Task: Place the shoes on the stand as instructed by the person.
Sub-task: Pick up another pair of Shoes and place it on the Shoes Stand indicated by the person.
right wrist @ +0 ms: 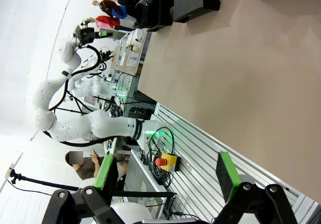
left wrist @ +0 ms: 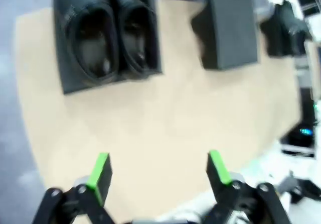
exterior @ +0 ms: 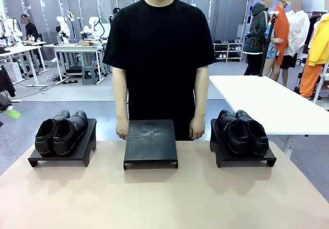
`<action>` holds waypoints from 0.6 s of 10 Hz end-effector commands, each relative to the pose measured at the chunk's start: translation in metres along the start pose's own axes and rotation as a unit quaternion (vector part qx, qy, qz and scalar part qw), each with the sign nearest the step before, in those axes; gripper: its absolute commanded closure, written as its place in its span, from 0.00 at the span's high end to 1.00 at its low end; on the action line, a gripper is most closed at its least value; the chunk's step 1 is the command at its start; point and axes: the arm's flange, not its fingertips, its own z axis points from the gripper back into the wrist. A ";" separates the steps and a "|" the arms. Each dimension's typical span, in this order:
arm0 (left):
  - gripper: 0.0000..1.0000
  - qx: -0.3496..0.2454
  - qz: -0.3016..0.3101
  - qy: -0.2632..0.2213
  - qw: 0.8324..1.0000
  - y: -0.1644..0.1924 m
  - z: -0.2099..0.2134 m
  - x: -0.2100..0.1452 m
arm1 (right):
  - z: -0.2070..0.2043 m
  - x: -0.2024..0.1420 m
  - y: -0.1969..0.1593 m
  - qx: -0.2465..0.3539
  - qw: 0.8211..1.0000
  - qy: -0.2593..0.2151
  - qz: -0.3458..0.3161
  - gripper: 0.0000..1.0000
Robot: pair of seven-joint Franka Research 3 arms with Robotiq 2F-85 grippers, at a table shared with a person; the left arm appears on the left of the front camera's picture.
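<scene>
Three black stands sit in a row on the tan table. One pair of glossy black shoes rests on the left stand. The other pair rests on the right stand. The middle stand is bare. The person stands behind it with both hands hanging at the table's far edge. My left gripper is open, high over the near left of the table, looking down at the left pair. My right gripper is open above the table's near edge, with nothing between its fingers.
A white table stands behind and to the right. The tan table is bare in front of the stands. My left arm shows in the right wrist view, with an emergency-stop box by the table's near edge. Other people and workbenches are far behind.
</scene>
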 end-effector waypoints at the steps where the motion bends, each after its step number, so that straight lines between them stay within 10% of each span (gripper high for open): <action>1: 0.95 -0.091 -0.007 0.008 0.996 0.039 0.022 -0.030 | 0.000 0.001 0.004 0.004 1.000 -0.005 0.002 1.00; 6: 0.95 -0.336 -0.016 -0.084 0.938 0.133 0.023 -0.117 | 0.000 0.001 0.004 0.004 1.000 -0.005 0.002 1.00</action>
